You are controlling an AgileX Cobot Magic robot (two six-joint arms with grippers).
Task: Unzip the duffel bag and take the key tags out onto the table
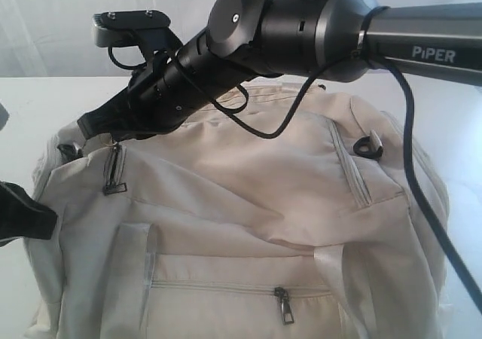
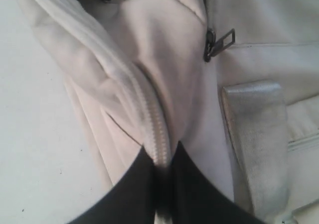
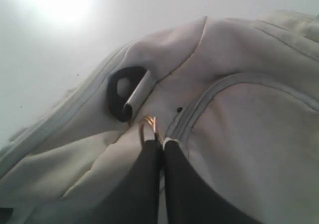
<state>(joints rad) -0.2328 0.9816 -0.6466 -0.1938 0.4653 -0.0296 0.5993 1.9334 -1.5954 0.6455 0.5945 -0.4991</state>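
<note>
Though slack, duffel bag (image 1: 248,196) lengthwise side-to-side.

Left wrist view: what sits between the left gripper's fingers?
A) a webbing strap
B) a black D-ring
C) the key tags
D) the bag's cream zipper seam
D: the left gripper has its fingers either side of the zipper seam of the duffel bag; the webbing strap lies off to one side.

The duffel bag (image 1: 248,203) covers most of the tabletop (image 1: 30,105), and the right arm (image 1: 301,30) with its slack cable (image 1: 413,173) bars the way over its top, leaving open passage only along the bare far-edge strip beside the bag's end.
</note>
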